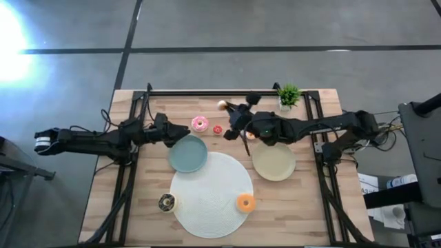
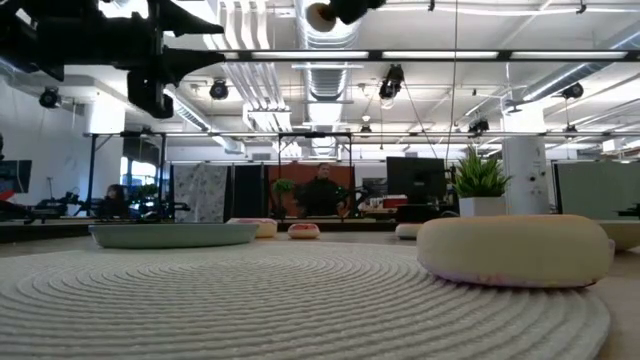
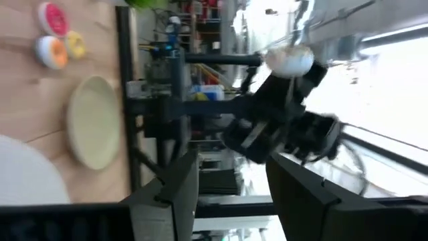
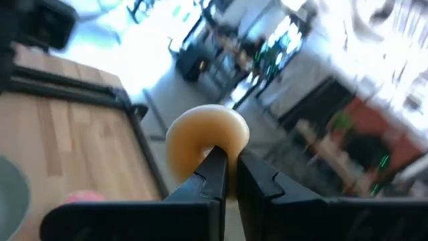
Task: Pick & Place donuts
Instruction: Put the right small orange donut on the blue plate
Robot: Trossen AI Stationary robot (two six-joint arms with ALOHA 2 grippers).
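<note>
My right gripper (image 1: 229, 108) is over the table's far middle, shut on a pale tan donut (image 4: 206, 137), which also shows high in the low view as the tan donut (image 2: 320, 15). My left gripper (image 1: 185, 131) is open and empty at the far-left rim of the teal plate (image 1: 188, 153). The pink-frosted donut (image 1: 200, 123) and a tiny red donut (image 1: 218, 129) lie on the wood between the grippers. The orange donut (image 1: 245, 202) lies on the white mat (image 1: 207, 189), and the dark brown donut (image 1: 167, 202) at its left edge. My right gripper pinches the tan donut between its two fingers (image 4: 215, 175) by the part of the ring nearest the wrist (image 4: 200, 161). One fingertip reaches up to the hole. The donut stands beyond the fingertips, lifted well clear of the table.
A beige plate (image 1: 273, 162) lies under the right arm, with tiny donuts (image 3: 55, 47) on the wood beyond it. A potted plant (image 1: 289, 95) stands at the far right corner. Black frame rails (image 1: 131, 165) run along both table sides. A person (image 2: 322, 190) is far behind the table.
</note>
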